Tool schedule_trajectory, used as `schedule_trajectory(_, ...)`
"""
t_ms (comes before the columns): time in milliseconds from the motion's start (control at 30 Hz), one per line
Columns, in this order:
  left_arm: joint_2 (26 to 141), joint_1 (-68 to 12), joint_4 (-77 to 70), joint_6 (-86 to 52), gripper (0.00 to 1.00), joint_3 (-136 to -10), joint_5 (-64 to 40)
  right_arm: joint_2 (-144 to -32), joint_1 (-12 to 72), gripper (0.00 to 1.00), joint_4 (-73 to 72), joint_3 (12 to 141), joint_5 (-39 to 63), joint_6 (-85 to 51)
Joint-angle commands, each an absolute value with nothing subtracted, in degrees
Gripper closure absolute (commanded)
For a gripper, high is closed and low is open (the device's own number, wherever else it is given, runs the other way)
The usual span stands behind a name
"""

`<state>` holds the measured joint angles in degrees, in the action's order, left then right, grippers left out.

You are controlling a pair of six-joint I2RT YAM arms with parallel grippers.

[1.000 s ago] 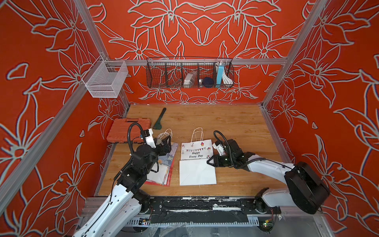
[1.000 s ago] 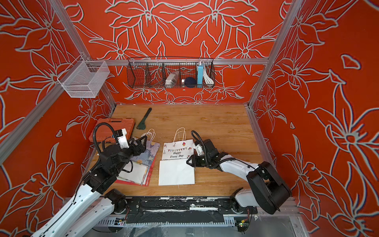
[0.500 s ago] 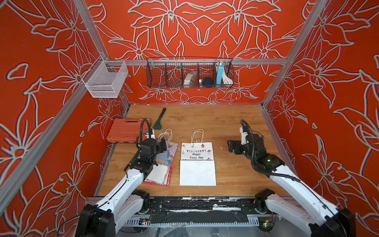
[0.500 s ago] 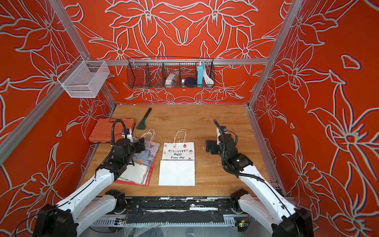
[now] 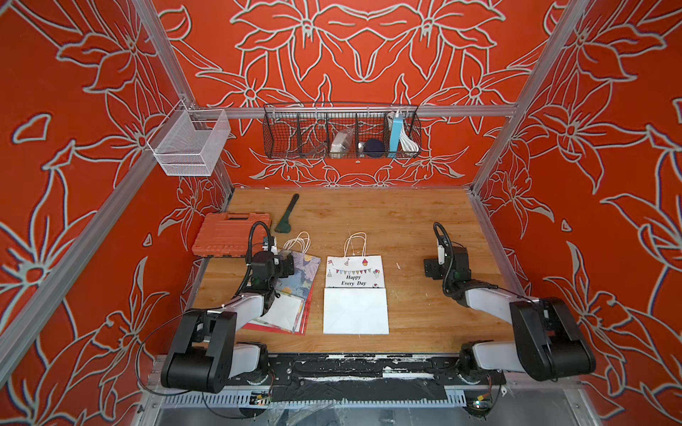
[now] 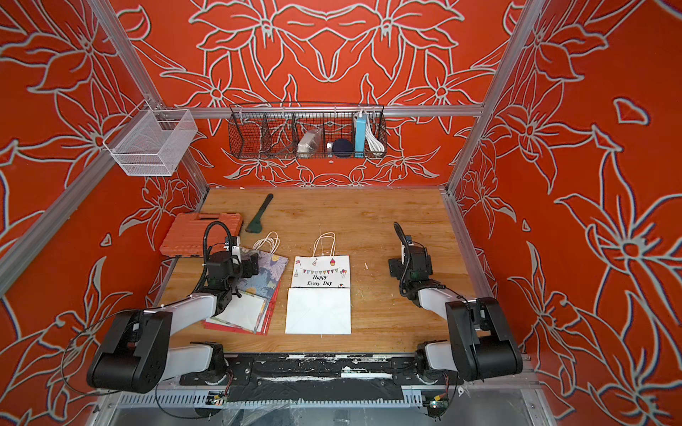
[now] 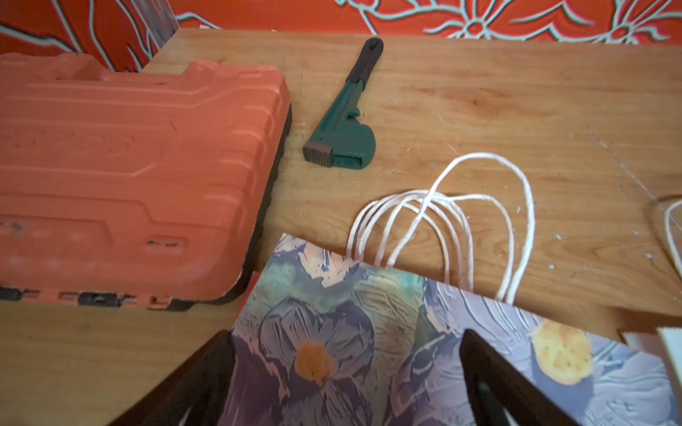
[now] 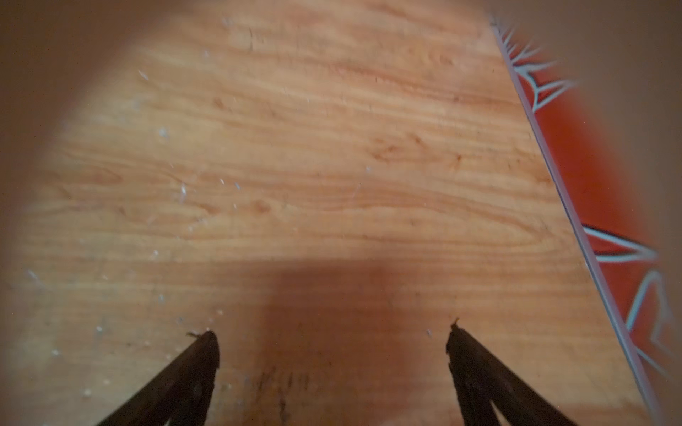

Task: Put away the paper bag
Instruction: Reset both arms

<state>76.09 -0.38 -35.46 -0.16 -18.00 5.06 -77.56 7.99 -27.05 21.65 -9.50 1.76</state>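
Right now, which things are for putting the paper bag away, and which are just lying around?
For the job:
- white paper bag, lying flat
- stack of bags beside it, probably where it goes
- left gripper, open above the stack
- right gripper, open over bare table

Just lying about:
- orange tool case
- green wrench
- black wire basket
- white mesh basket

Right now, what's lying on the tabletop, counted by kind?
Paper bag lying alone: 1
Stack of paper bags: 1, bags inside not countable
Orange tool case: 1
Green wrench: 1
Total: 4
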Motion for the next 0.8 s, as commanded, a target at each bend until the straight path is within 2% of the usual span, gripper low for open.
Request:
schedule_trajectory(0,81.87,0.92,-47.16,0.15,0.04,-17.50,1.84,-79.66,3.97,0.02,-45.63,17.71,-5.13,2.48)
schedule_trajectory(33,81.14,1.19,-44.68,0.00,0.03,-17.99,1.33,-82.41,3.17,0.02,-52.40,16.50,-4.99,1.54)
schedule_trajectory(100,81.25,1.22,-44.97,-0.39,0.01,-18.02,2.42,-80.36,2.97,0.02,-42.21,19.45,-6.99,0.36)
schedule_trajectory(167,80.38,1.23,-42.85,-0.35,0.01,-18.39,2.39,-82.48,2.64,0.02,-48.88,18.01,-6.32,0.48)
schedule_trajectory(200,80.82,1.23,-44.06,-0.33,0.01,-18.15,2.52,-80.87,2.64,0.02,-44.01,18.99,-6.39,0.41)
schedule_trajectory(267,80.44,1.19,-43.08,-0.35,0.01,-18.37,2.55,-82.22,2.55,0.02,-48.97,17.89,-7.05,0.18)
schedule_trajectory(333,80.65,0.94,-43.77,-0.18,0.01,-18.19,2.93,-80.52,2.55,0.02,-43.78,19.00,-7.12,0.08)
schedule_trajectory(400,80.82,0.94,-43.96,-0.26,0.01,-18.21,2.90,-81.66,2.55,0.02,-47.69,18.11,-7.30,0.17)
schedule_trajectory(767,80.65,1.63,-43.35,-0.44,0.01,-18.35,1.67,-80.71,2.72,0.02,-45.29,18.54,-7.57,0.26)
